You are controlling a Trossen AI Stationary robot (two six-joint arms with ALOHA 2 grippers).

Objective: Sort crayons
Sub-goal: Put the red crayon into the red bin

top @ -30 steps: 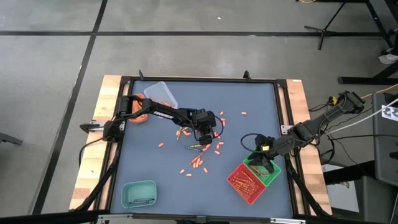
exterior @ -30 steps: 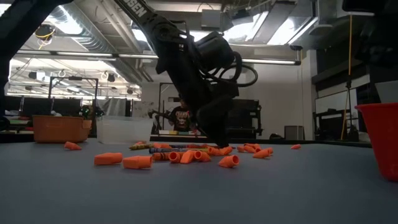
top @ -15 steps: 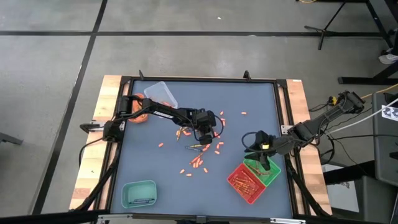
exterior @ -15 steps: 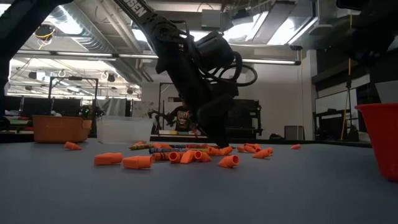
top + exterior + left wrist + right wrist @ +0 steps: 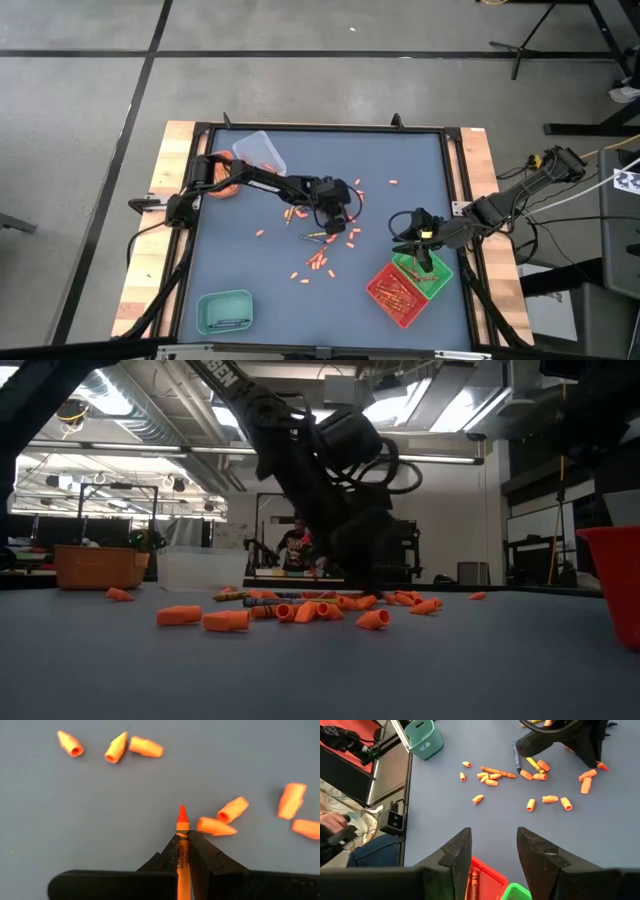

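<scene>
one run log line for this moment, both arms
left gripper: shut on orange crayon, mid-table | right gripper: open, empty, above red tray and green tray | loose orange bits on mat

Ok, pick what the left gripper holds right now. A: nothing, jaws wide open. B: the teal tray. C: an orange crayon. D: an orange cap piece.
C: in the left wrist view the left gripper is shut on an orange crayon, whose tip sticks out past the fingers over the table.
</scene>
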